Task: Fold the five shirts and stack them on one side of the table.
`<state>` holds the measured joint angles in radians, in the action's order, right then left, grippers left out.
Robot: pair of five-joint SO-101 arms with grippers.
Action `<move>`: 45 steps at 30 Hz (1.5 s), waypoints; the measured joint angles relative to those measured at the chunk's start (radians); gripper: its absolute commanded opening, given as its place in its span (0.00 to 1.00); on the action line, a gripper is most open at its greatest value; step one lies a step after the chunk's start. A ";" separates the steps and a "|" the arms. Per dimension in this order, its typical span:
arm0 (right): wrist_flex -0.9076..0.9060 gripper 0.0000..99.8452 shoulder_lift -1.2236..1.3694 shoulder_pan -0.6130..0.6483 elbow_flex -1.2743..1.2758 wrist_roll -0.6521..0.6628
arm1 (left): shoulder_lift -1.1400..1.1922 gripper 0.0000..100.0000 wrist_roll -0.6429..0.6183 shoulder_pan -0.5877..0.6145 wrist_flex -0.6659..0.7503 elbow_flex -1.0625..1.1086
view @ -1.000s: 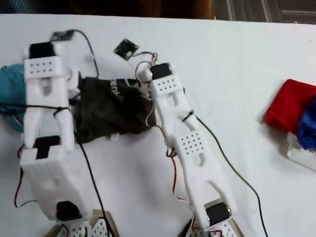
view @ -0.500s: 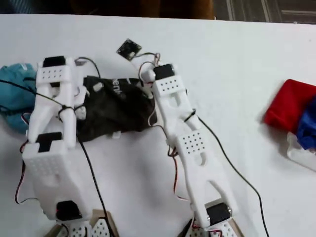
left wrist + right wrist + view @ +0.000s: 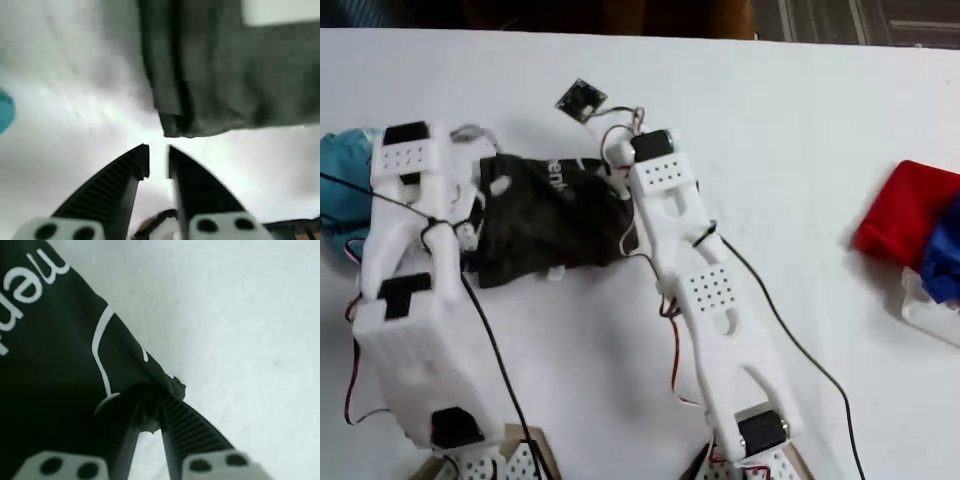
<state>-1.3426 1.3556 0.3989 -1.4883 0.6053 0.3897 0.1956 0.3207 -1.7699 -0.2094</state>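
Note:
A black shirt (image 3: 550, 215) with white print lies bunched on the white table (image 3: 770, 110) between my two arms. My right gripper (image 3: 150, 412) is shut on a corner of the black shirt (image 3: 60, 365), at its far right edge under the right arm (image 3: 665, 190). Just short of the black shirt's (image 3: 225, 75) folded edge, my left gripper (image 3: 158, 160) hovers over bare table. Its fingers stand a narrow gap apart with nothing between them. The left arm (image 3: 410, 200) is just left of the shirt.
A teal shirt (image 3: 342, 180) sits at the table's left edge, partly behind the left arm. Red (image 3: 905, 215) and blue (image 3: 945, 255) folded shirts lie at the right edge. A small black board (image 3: 580, 100) on a wire lies beyond the black shirt.
The left arm swung right over the black shirt, then drew back left and nearer. The shirt's left side shifted slightly. The right arm kept its hold and barely moved.

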 measured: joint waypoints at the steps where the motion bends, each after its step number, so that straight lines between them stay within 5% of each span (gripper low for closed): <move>1: 0.000 0.02 0.000 0.000 0.000 0.000 | -0.034 0.23 0.008 -0.015 0.000 -0.006; 14: 0.002 0.02 0.015 0.000 -0.011 0.000 | -0.094 0.24 0.227 -0.101 0.058 -0.008; 26: 0.005 0.02 0.015 0.000 -0.011 0.000 | 0.026 0.23 0.169 -0.106 0.107 -0.011; 32: 0.005 0.02 0.015 0.000 -0.011 0.000 | 0.051 0.02 0.150 -0.104 0.114 -0.011; 45: 0.005 0.02 0.017 0.000 -0.011 0.000 | 0.051 0.02 0.146 -0.109 0.003 -0.011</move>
<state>-1.3380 1.3725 0.3989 -1.4991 0.6053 0.4404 0.3414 0.2117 -1.7668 -0.2202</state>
